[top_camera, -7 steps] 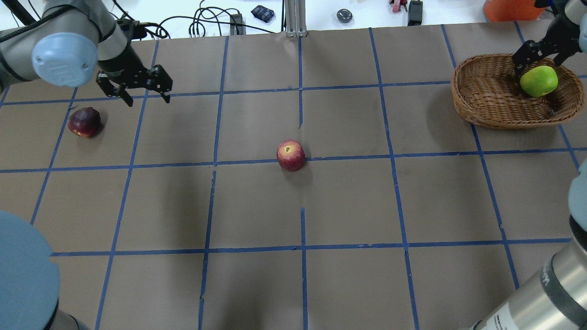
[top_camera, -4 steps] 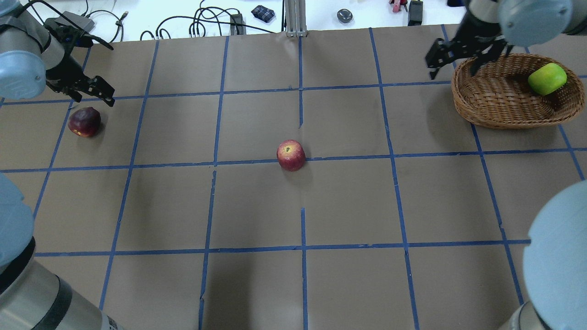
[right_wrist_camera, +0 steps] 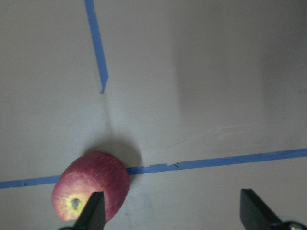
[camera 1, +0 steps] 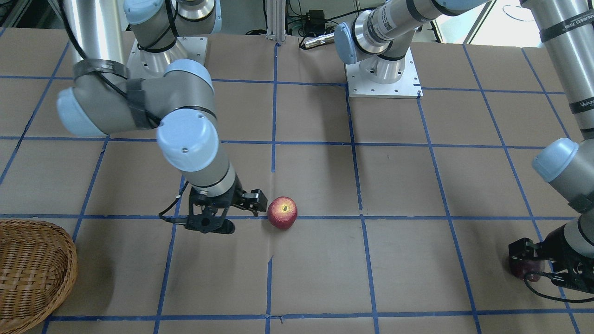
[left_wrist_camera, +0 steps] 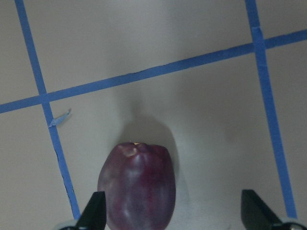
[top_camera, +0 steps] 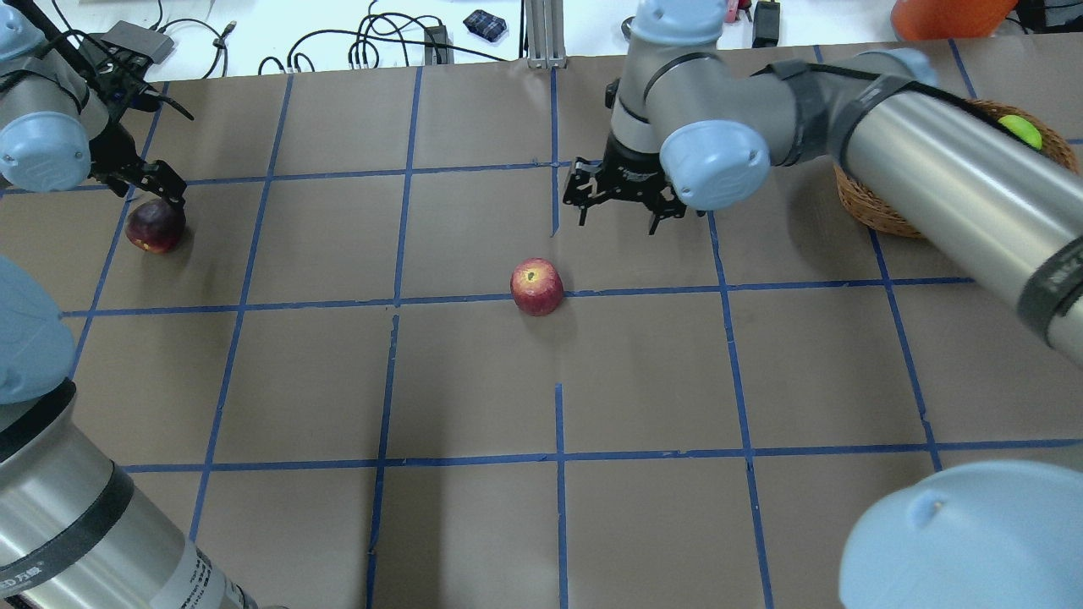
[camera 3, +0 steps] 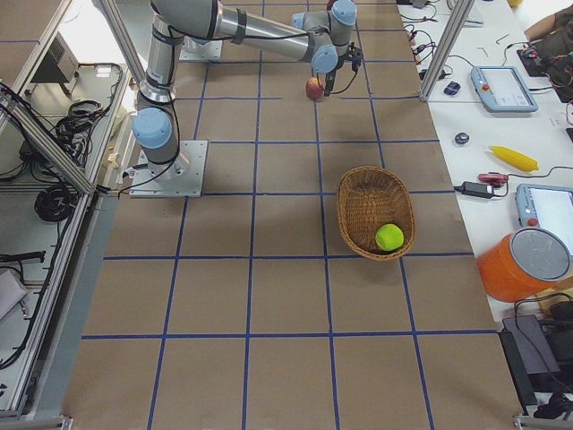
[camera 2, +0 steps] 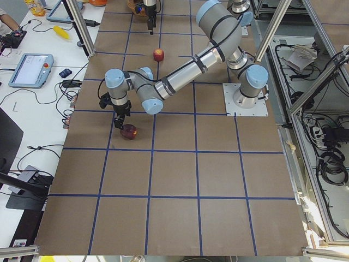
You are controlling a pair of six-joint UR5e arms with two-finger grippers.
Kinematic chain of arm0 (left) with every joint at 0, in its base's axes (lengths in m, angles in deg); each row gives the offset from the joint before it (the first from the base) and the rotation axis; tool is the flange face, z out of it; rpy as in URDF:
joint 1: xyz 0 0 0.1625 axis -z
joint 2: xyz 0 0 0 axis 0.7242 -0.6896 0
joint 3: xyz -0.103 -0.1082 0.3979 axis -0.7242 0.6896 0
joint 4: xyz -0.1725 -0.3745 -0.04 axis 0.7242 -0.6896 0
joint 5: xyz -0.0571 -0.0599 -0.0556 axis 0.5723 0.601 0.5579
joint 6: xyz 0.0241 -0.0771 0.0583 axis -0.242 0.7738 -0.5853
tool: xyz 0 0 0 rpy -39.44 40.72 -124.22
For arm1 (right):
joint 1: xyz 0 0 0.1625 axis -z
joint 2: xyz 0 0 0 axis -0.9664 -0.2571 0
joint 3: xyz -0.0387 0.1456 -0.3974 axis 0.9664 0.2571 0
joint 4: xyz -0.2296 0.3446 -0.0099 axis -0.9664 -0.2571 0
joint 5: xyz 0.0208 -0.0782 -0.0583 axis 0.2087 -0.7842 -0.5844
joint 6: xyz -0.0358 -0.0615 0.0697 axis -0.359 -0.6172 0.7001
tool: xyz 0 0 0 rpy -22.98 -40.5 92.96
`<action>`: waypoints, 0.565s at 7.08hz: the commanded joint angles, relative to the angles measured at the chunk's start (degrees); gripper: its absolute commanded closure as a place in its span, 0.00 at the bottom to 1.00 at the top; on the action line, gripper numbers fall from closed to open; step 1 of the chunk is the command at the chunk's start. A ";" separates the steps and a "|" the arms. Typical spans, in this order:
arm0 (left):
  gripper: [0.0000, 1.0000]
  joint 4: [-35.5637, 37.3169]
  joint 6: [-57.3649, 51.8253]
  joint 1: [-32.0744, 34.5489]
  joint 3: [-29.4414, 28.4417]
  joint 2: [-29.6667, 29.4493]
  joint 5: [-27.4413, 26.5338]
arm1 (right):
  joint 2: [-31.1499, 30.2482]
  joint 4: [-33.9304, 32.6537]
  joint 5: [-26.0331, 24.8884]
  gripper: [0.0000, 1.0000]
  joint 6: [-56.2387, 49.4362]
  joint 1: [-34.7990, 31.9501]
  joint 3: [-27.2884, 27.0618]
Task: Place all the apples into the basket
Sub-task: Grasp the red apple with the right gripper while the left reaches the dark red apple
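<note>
Overhead exterior showed the right gripper (top_camera: pixel 618 222), jaws spread to admit fruit, hovering near the mid-table red apple (top_camera: pixel 537 288); the green apple (top_camera: pixel 1019 131) lay in the basket (top_camera: pixel 867 209) by the far right corner. Left wrist-mounted showed the left gripper (left_wrist_camera: pixel 173 212) open above the maroon apple (left_wrist_camera: pixel 136 187) near the left edge.

"WANLED", partly legible, left arm's black band (camera 1: pixel 584 105)

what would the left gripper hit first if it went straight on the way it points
Probably the dark apple, sitting off-centre below the open left gripper; one side might clip it.
</note>
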 commanded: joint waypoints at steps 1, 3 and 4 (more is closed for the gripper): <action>0.00 0.47 -3.00 -1.19 -0.52 -2.82 -0.76 | 2.54 -2.12 0.35 0.00 4.69 -3.87 -0.20; 0.00 0.56 -3.27 -1.28 -0.70 -4.06 -1.03 | 4.03 -2.12 5.52 0.00 6.35 -3.96 -0.21; 0.00 0.56 -2.75 -1.28 -0.61 -4.32 -1.55 | 5.00 -2.20 5.71 0.00 6.36 -4.05 -0.20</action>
